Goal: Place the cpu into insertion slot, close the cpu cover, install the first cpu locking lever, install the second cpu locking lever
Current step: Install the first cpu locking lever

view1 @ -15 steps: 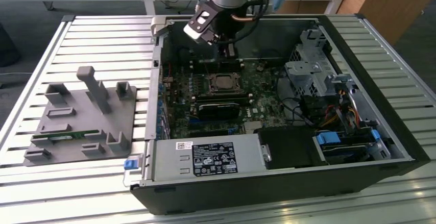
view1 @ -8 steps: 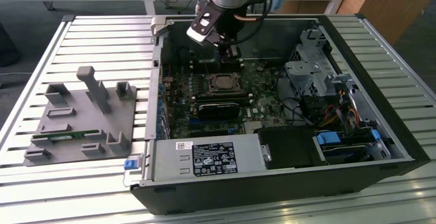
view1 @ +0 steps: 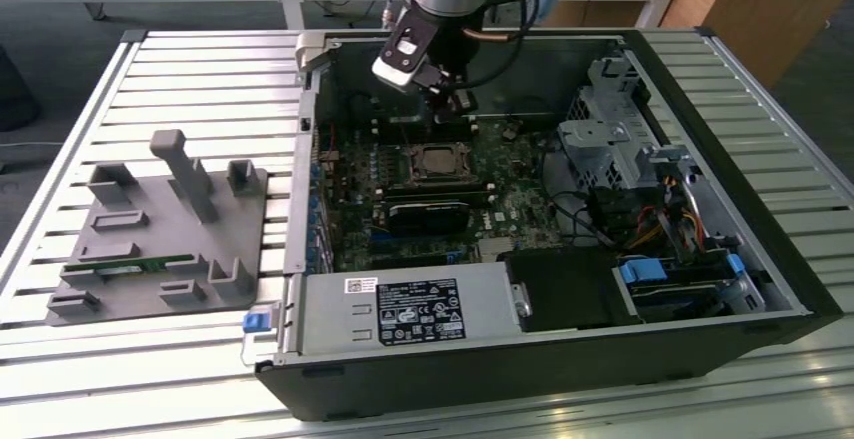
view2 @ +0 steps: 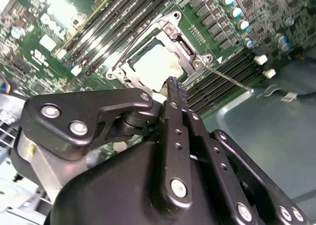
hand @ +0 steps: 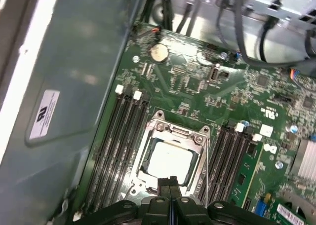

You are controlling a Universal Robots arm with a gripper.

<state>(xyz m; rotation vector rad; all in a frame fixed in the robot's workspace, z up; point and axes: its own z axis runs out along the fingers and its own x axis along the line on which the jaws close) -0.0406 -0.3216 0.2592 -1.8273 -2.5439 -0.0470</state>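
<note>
The cpu [hand: 170, 161], a dull silver square, lies in the insertion slot [view1: 434, 162] on the green motherboard. The silvery cpu cover [hand: 175, 133] lies flat around it as a frame; in the second wrist view the cover [view2: 173, 35] rims the cpu [view2: 155, 64]. A thin metal locking lever [view2: 232, 79] runs out from one socket corner across the memory slots. My gripper [hand: 170, 181] hangs just above the socket's edge with its black fingers pressed together, holding nothing. It also shows in the second wrist view [view2: 174, 84] and in the exterior view [view1: 458, 109], just behind the socket.
The open computer case [view1: 747, 289] walls the board in. A drive cage [view1: 614, 139] and cables stand at the exterior view's right, and a power supply [view1: 400, 309] at the front. Memory slots [hand: 118, 146] flank the socket. A grey fixture plate [view1: 160, 229] lies outside the case.
</note>
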